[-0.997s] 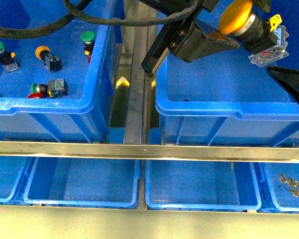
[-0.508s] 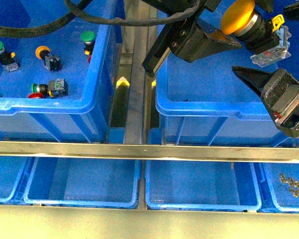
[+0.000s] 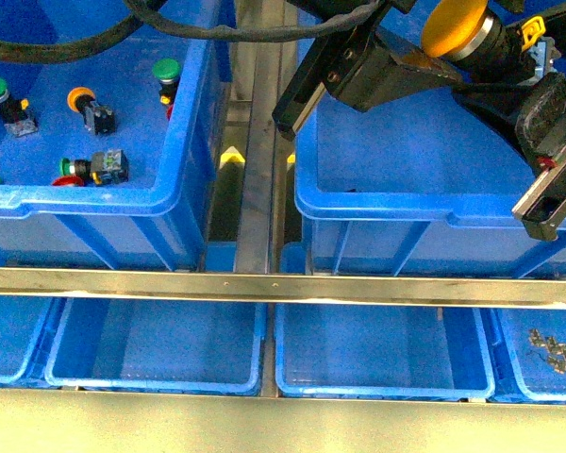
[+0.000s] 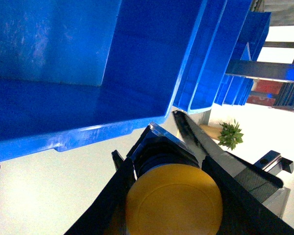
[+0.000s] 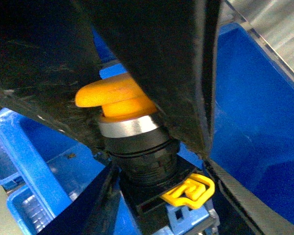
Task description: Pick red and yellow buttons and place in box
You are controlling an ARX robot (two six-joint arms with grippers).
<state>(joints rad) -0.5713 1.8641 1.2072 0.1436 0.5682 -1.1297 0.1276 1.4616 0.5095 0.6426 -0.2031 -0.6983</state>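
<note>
While the left gripper (image 3: 432, 68) is clenching the yellow button (image 3: 453, 24) at its neck, it is holding it in the air above the far part of the box (image 3: 396, 203), inside the line of the rim. The right gripper (image 3: 498, 71) is hanging over the box's right wall. Its fingers (image 5: 90, 210) are standing on both sides of the button's black body, and I cannot tell whether they are pressing it. I judge that a handover above the box is being tried. To do it well, the left gripper should be letting go only when the right one is gripping firmly. The release should be happening low inside the box, away from the rim, so that the round cap is not bouncing out. An orange-capped button (image 3: 80, 97) and a red button (image 3: 68, 180) are lying in the twin bin (image 3: 184, 142) left of the box.
</note>
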